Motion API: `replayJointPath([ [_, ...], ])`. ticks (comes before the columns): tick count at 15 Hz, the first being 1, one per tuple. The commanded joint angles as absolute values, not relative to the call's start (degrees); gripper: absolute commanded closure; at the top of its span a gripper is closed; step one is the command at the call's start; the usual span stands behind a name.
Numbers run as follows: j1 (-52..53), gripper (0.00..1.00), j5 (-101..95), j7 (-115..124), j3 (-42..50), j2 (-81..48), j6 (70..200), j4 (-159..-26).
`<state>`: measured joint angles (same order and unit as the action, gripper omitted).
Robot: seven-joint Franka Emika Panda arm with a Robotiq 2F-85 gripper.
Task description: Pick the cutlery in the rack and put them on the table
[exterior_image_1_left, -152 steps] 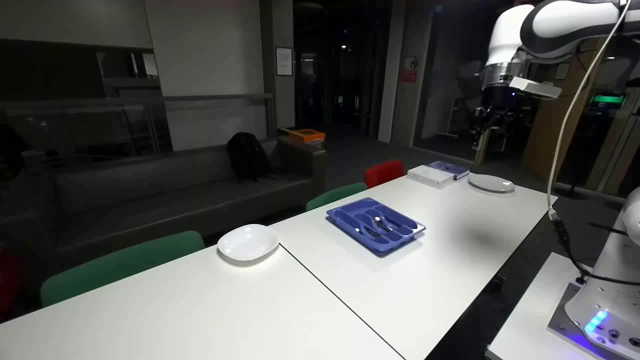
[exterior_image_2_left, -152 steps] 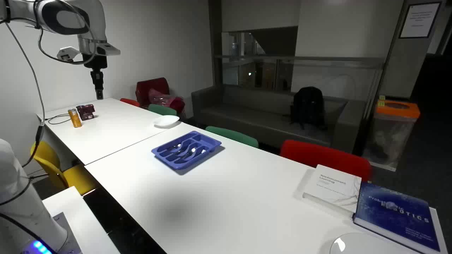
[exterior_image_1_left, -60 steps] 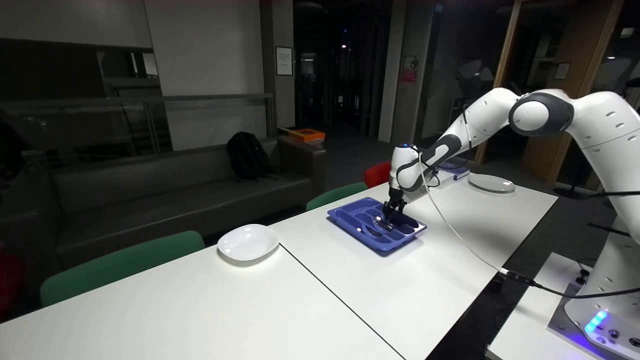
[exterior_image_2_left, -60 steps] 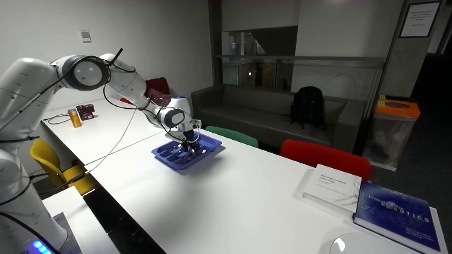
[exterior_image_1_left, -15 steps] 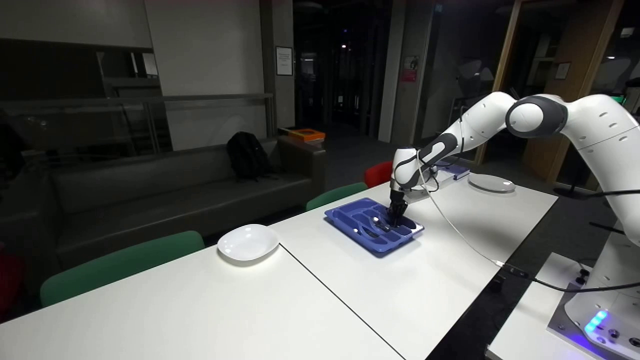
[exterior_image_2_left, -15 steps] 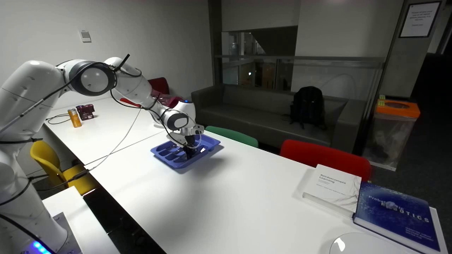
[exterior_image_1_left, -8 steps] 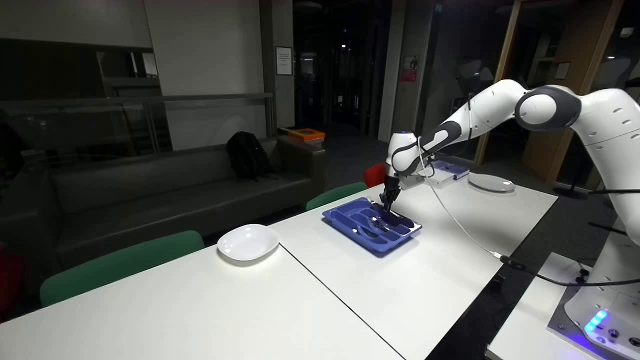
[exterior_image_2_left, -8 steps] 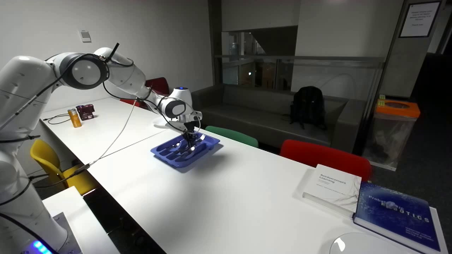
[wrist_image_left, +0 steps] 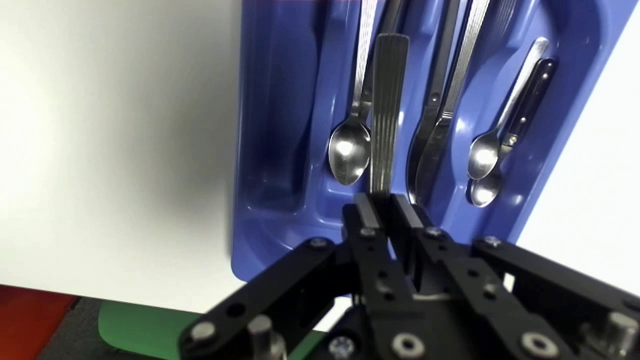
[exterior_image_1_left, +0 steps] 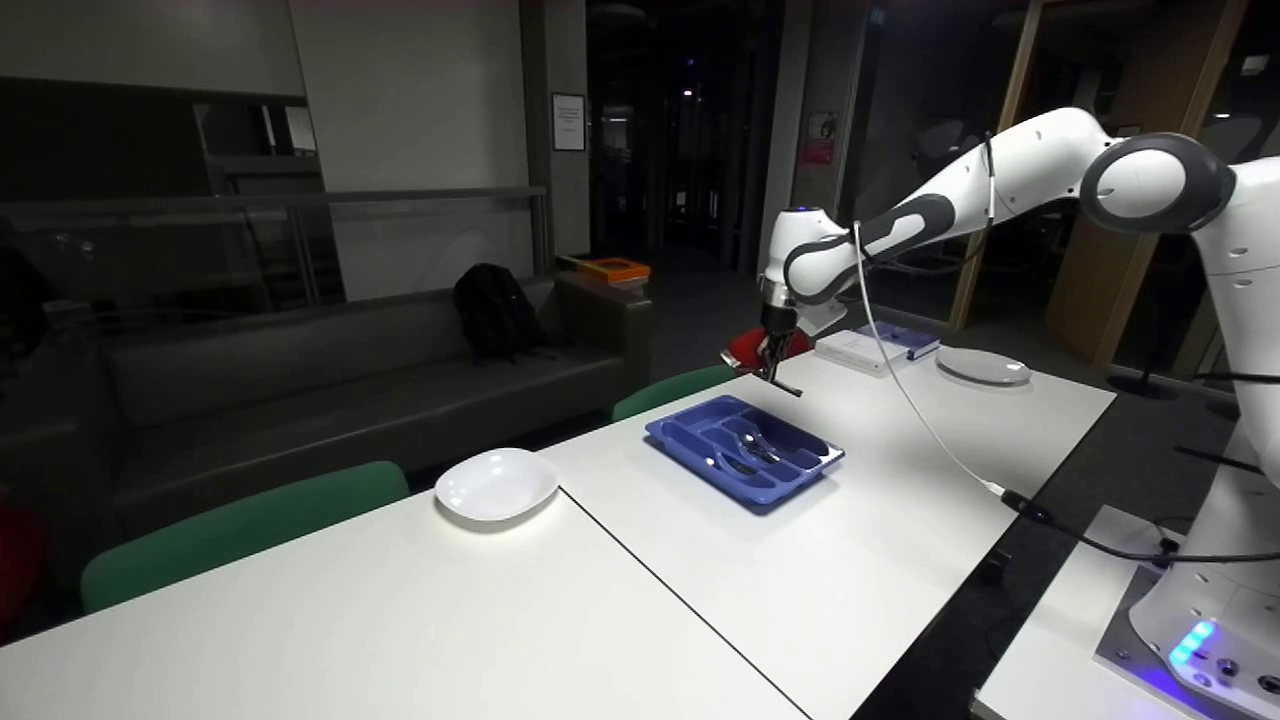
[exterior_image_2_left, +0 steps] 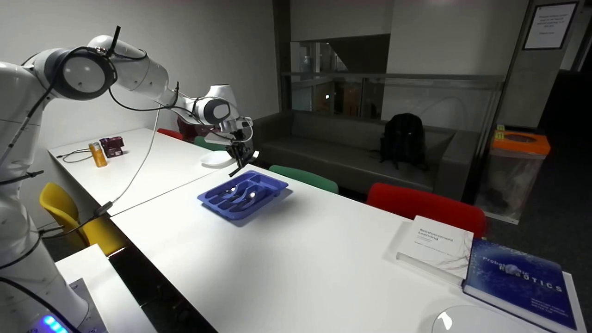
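My gripper (wrist_image_left: 384, 206) is shut on one piece of the cutlery (wrist_image_left: 387, 100). Its ribbed handle sticks out from the fingertips; its head does not show in the wrist view. In both exterior views the gripper (exterior_image_1_left: 769, 370) (exterior_image_2_left: 239, 159) hangs over the far side of the blue rack (exterior_image_1_left: 690, 428) (exterior_image_2_left: 274, 183), the held utensil (exterior_image_1_left: 787, 389) (exterior_image_2_left: 234, 172) tilted and off the tray. Still in the compartments lie a spoon (wrist_image_left: 348, 150), two knives (wrist_image_left: 440, 120) and two small spoons (wrist_image_left: 484, 155). The white table (exterior_image_1_left: 900, 480) (exterior_image_2_left: 300, 263) bears the rack.
A white bowl (exterior_image_1_left: 496, 485) (exterior_image_2_left: 217, 158) stands near the far edge. Books (exterior_image_1_left: 865, 350) (exterior_image_2_left: 434, 247) and a flat white plate (exterior_image_1_left: 983, 366) (exterior_image_2_left: 467, 321) sit at an end. An orange can (exterior_image_2_left: 97, 155) is at the opposite end. A green chair (exterior_image_1_left: 672, 392) backs onto the rack's side.
Over the last second the gripper has risen from inside the rack with the utensil and shifted slightly toward the table's far edge. The rack has slid by a very small amount.
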<state>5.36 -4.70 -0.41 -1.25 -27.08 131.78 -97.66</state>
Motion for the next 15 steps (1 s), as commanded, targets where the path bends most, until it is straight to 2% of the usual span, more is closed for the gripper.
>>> replayJointPath([
  [1,5.81,0.97,-8.42,0.24,-0.04,-24.02,130.19,-99.11],
  [15,-0.88,0.97,-9.9,-7.08,2.3,-16.26,132.29,-109.76],
])
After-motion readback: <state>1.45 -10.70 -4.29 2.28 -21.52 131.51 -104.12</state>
